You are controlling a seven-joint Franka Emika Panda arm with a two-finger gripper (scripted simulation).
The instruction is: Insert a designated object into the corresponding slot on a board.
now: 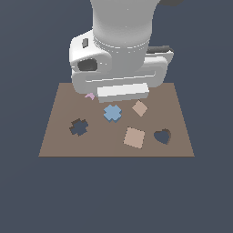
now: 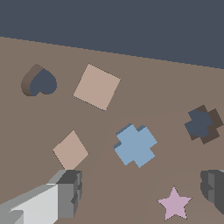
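The light-blue cross block (image 1: 112, 113) lies flat on the brown board (image 1: 113, 148), near its middle. It also shows in the wrist view (image 2: 135, 145). The dark cross-shaped slot (image 1: 78, 127) is toward the exterior view's left of the block and is empty; it also shows in the wrist view (image 2: 203, 124). My gripper (image 2: 140, 192) is open and empty, with its fingers (image 2: 68, 192) spread wide above the board, and it does not touch the block. In the exterior view only the white hand (image 1: 123, 92) shows, above the board's far side; the fingers are hidden.
A pink star (image 1: 90, 96) lies partly under the hand and shows whole in the wrist view (image 2: 174, 203). Two tan square tiles (image 1: 139, 108) (image 1: 134, 137) lie to the exterior view's right of the cross. A dark heart-shaped hole (image 1: 162, 136) is near the board's right edge.
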